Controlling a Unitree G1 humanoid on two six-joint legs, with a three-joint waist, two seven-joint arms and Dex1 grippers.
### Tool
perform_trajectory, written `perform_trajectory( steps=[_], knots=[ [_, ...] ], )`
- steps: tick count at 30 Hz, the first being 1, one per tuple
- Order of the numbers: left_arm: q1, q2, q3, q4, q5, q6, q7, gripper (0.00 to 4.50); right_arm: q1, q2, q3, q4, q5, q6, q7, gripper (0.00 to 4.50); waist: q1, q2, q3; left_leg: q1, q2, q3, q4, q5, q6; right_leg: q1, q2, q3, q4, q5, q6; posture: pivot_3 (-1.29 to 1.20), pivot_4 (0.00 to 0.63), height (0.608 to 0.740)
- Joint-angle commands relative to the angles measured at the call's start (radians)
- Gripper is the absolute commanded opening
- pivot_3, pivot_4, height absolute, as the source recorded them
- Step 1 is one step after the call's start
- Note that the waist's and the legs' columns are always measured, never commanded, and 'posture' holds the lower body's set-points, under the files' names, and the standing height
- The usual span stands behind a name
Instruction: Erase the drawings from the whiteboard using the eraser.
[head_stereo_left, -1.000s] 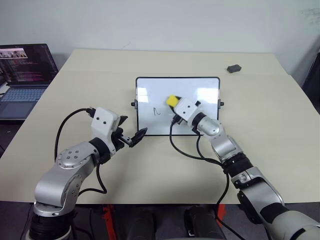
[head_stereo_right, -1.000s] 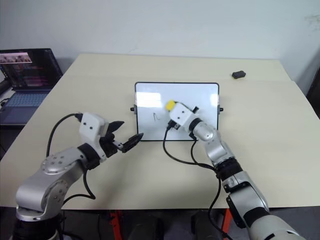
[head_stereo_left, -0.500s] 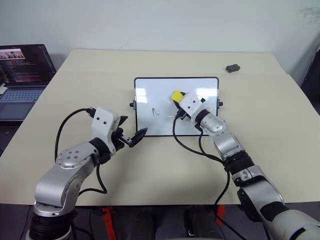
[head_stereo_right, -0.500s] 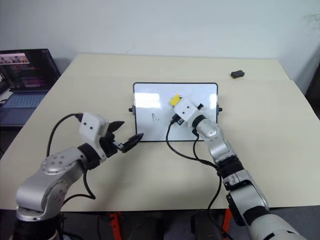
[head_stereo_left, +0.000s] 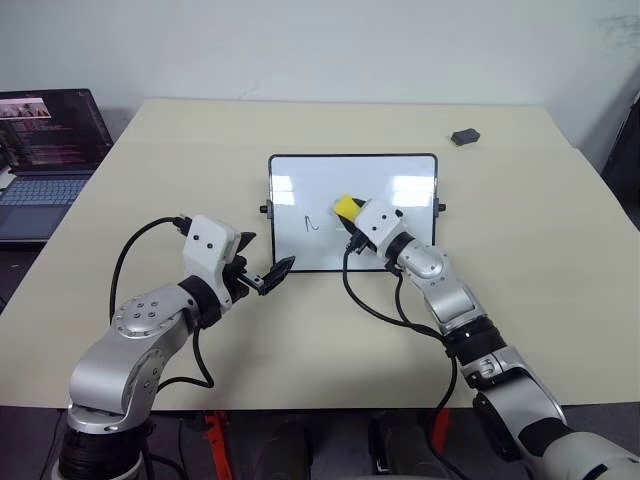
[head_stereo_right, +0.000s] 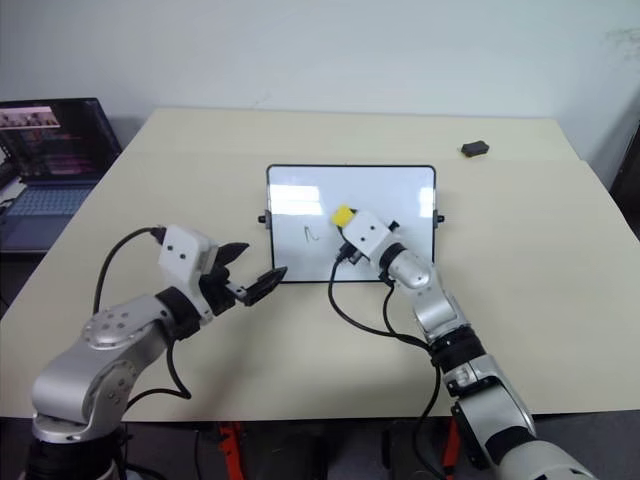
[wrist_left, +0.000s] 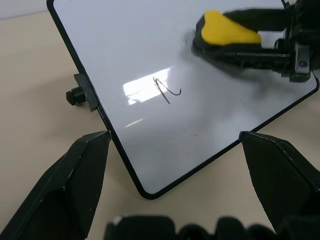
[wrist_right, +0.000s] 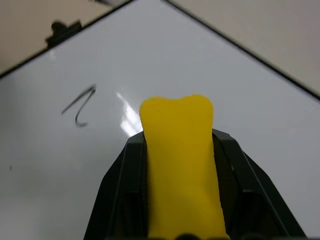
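Eraser (head_stereo_left: 346, 205) clamped in my right gripper (head_stereo_left: 352, 212), arm stretched over whiteboard (head_stereo_left: 300, 170) near one scribble (head_stereo_left: 312, 224); left gripper (head_stereo_left: 268, 276) spread apart beside board's corner.

Bright even indoor light, glare patches on the whiteboard (head_stereo_left: 352, 190), soft shadows.

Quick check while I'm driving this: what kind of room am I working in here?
Probably an office or lab workspace. A large beige table stands against a plain white wall, an open laptop with a lit screen stands on a desk beside it, and a small black-framed whiteboard stands tilted on the table.
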Motion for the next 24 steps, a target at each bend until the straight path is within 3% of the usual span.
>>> perform_trajectory(
  steps=[1,8,18,24],
  knots=[
    [-0.005,0.001,0.002,-0.041,-0.006,-0.006,-0.003,4.50,-0.059,0.009,-0.026,-0.004,0.003,-0.027,-0.041,1.32,0.000,0.000,0.000,0.000,0.000,0.000,0.000,0.000,0.000,0.000,0.000,0.000,0.000,0.000,0.000,0.00,0.150,0.740],
    [-0.005,0.000,0.000,-0.042,-0.006,-0.005,-0.002,4.50,-0.087,0.006,0.011,0.074,-0.035,0.059,-0.031,1.32,0.001,0.000,0.000,0.000,0.000,0.000,0.000,0.000,0.000,0.000,0.000,0.000,0.000,0.000,0.000,0.00,0.150,0.740],
    [-0.008,0.002,-0.002,-0.037,-0.005,-0.009,-0.006,4.50,-0.007,-0.050,0.073,-0.033,-0.055,0.235,0.125,1.32,0.001,0.000,0.000,0.001,0.000,0.000,0.001,0.000,0.000,0.001,0.000,0.000,0.001,0.000,0.000,0.00,0.150,0.740],
    [-0.012,-0.004,-0.003,-0.022,0.003,-0.022,-0.002,4.50,-0.001,0.002,-0.047,-0.119,0.072,0.115,0.053,1.32,0.001,0.000,0.000,0.001,0.000,-0.001,0.001,0.000,0.000,0.001,0.000,-0.001,0.001,0.000,0.000,0.00,0.150,0.740]
  ],
)
